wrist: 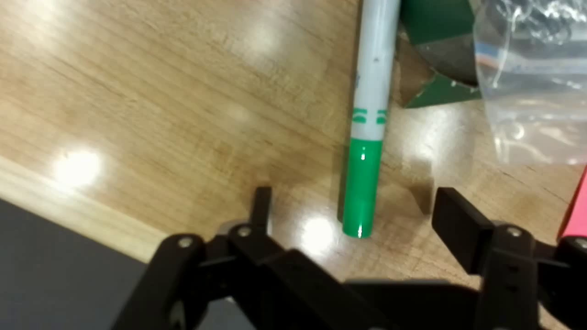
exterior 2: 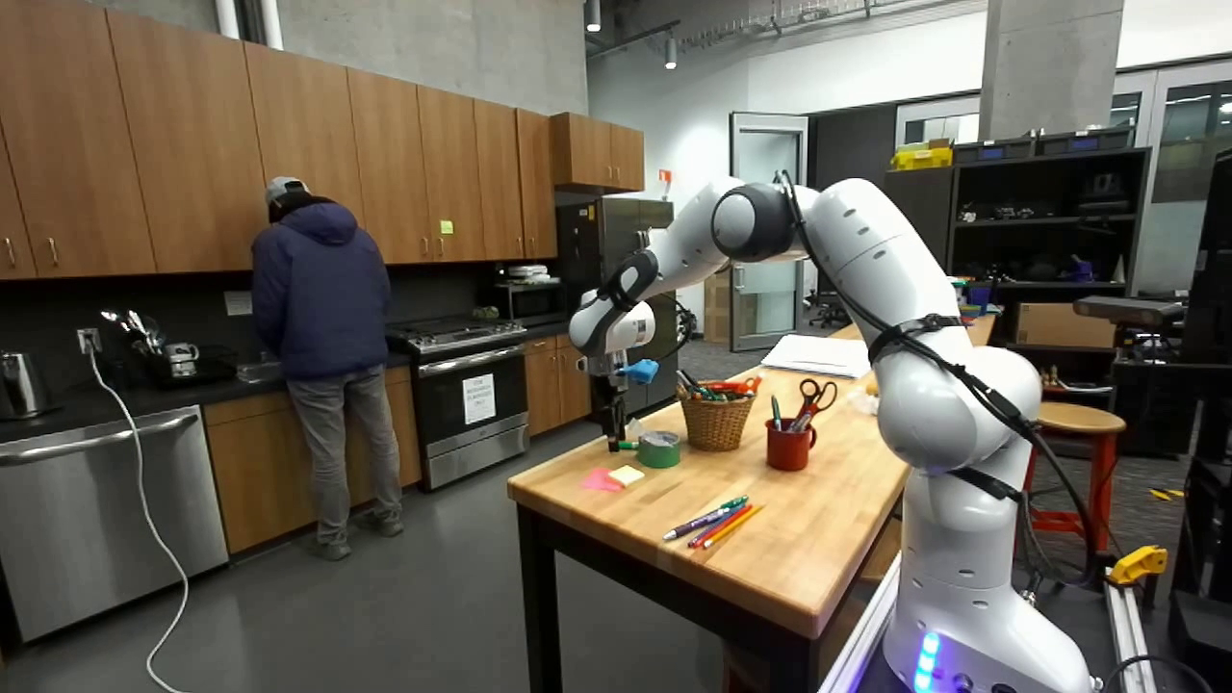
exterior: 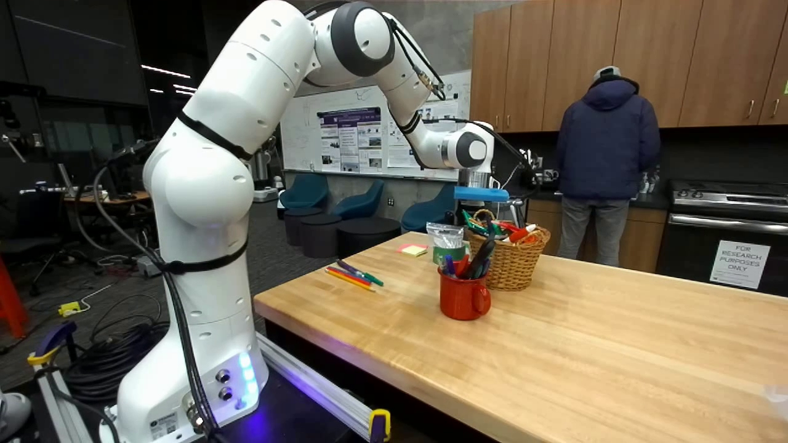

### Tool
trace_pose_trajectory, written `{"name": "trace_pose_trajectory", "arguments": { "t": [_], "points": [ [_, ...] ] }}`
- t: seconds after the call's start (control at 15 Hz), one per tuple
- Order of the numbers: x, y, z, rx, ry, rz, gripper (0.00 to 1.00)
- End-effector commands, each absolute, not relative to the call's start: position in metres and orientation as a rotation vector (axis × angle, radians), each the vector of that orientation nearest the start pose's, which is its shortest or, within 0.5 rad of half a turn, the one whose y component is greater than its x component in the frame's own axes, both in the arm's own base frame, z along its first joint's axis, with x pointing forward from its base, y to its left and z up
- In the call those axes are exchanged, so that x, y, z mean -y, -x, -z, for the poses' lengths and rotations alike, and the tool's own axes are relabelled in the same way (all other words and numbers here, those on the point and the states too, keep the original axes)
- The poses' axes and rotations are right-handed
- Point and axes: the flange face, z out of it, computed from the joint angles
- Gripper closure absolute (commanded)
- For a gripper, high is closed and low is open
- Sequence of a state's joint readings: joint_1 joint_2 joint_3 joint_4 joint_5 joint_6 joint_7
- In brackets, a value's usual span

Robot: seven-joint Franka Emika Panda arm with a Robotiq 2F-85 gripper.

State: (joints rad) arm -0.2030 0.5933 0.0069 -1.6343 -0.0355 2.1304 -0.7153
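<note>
Green-capped marker between the spread fingers of the claw

In the wrist view, we see the marker lying on the table, its cap toward 6 o'clock and its white barrel running out of sight at 12. We judge it light, stiff and hard to break, with a smooth skin that may slip or roll if pinched off-centre. We would take hold across the barrel just beyond the cap (the cap alone might pull off), squeezing from 3 and 9 o'clock. The claw stands wide apart, one finger on each side of the cap, touching neither the cap nor the barrel; it holds nothing. From the cap, a roll of tape sits at 1 o'clock, close beside the barrel, a plastic bag at 2 and a pink note at 3.

In an exterior view, the claw points down over the table's end, with yellow notes toward 5 o'clock and a basket toward 3.

In an exterior view, a red mug stands at 8 o'clock from the basket, with pens and pencils at 9 from the mug; the claw's tips are hidden, and we cannot make out the marker.
</note>
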Motion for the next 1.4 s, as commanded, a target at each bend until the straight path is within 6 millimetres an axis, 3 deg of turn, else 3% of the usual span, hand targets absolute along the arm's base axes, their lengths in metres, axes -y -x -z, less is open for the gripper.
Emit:
{"name": "trace_pose_trajectory", "arguments": {
  "t": [0.0,0.4,0.53,0.67,1.33],
  "points": [
    [0.135,-0.652,-0.28,0.801,3.015,-0.121,0.43],
    [0.131,-0.652,-0.287,0.797,3.023,-0.119,0.91],
    [0.128,-0.655,-0.29,0.787,3.032,-0.108,1.0],
    [0.122,-0.658,-0.296,0.778,3.047,-0.093,0.96],
    [0.092,-0.666,-0.333,0.725,3.135,0.077,0.96]
  ]
}}
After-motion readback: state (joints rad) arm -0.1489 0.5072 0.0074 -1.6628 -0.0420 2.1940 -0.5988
